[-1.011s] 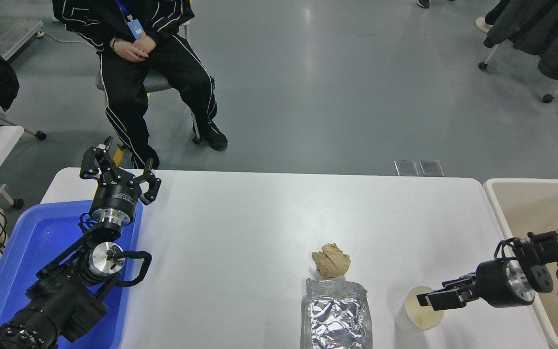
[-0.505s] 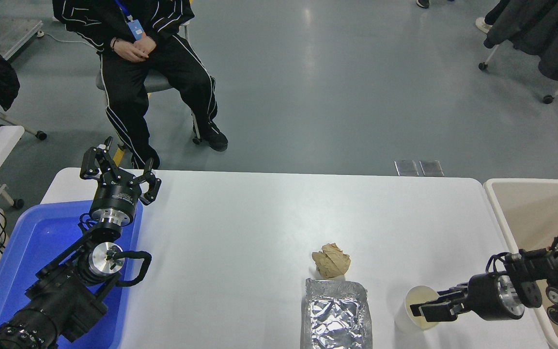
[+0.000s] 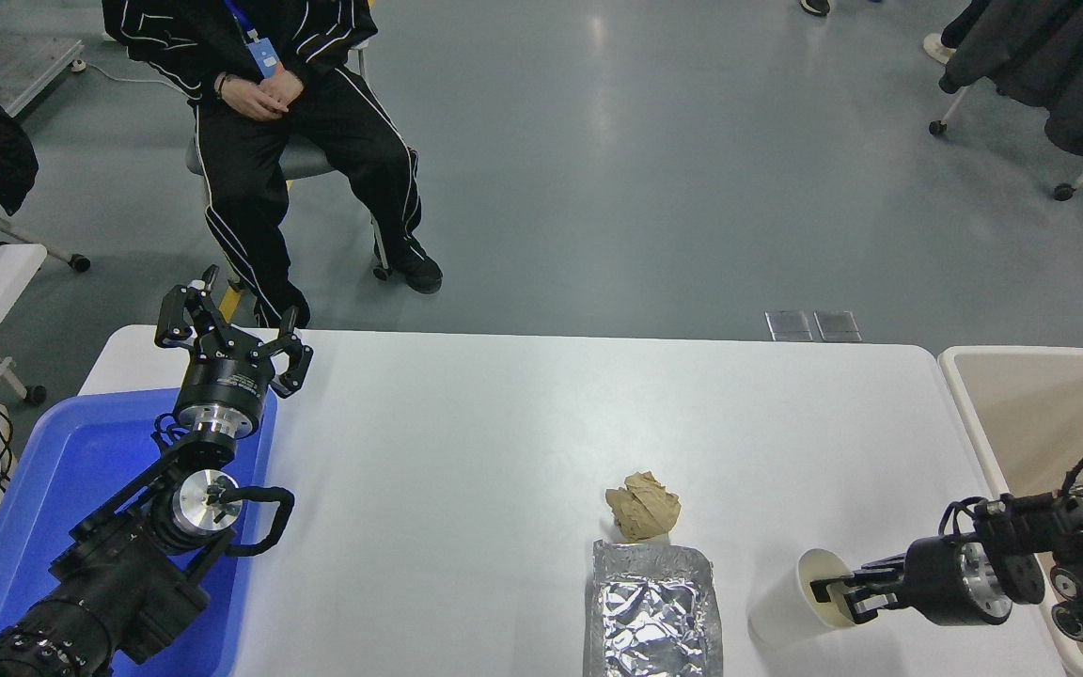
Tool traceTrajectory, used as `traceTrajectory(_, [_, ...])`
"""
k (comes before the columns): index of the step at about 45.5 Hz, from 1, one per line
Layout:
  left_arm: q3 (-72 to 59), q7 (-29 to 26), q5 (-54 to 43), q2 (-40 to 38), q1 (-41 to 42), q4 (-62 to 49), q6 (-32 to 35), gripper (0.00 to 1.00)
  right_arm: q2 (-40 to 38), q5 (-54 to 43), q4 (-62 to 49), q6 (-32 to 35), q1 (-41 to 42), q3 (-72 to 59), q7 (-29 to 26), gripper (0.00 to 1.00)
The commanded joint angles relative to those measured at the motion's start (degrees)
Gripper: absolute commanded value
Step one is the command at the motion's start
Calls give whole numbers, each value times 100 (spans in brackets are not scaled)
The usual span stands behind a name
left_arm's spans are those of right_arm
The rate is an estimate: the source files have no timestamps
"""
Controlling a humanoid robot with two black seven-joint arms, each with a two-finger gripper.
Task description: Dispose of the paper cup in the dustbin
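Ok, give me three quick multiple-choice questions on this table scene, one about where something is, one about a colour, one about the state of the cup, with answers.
1. Where is the crumpled paper ball?
A. just beyond the foil tray
B. inside the blue tub
C. in the dustbin

2. What colour is the dustbin?
A. red
B. beige
C. green

3. How is the paper cup?
A. lying crushed flat
B. stacked in the tray
C. tilted on the table, with the right gripper at its mouth

Answers: 1 A, the ball sits at the tray's far edge. 2 B, its walls look cream. 3 C, the cup's opening leans toward the gripper, whose fingertips reach into it.
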Motion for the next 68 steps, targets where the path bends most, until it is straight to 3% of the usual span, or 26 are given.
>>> traceTrajectory(1, [0, 0, 7, 0, 0, 0, 2, 100, 4, 12, -20, -10, 21, -4, 0, 0])
traceTrajectory(11, [0, -8, -2, 0, 0, 0, -7, 100, -207, 196, -29, -27, 451, 233, 44, 0])
traceTrajectory(35, [0, 0, -2, 0, 0, 0, 2, 100, -497, 2137, -468, -1, 1972, 831, 220, 0])
traceTrajectory(53, [0, 0, -2, 0, 0, 0, 2, 100, -400, 3842, -2137, -1, 1507, 998, 211, 0])
traceTrajectory(68, [0, 0, -2, 0, 0, 0, 2, 100, 381, 5082, -5247, 552, 180, 981, -34, 0])
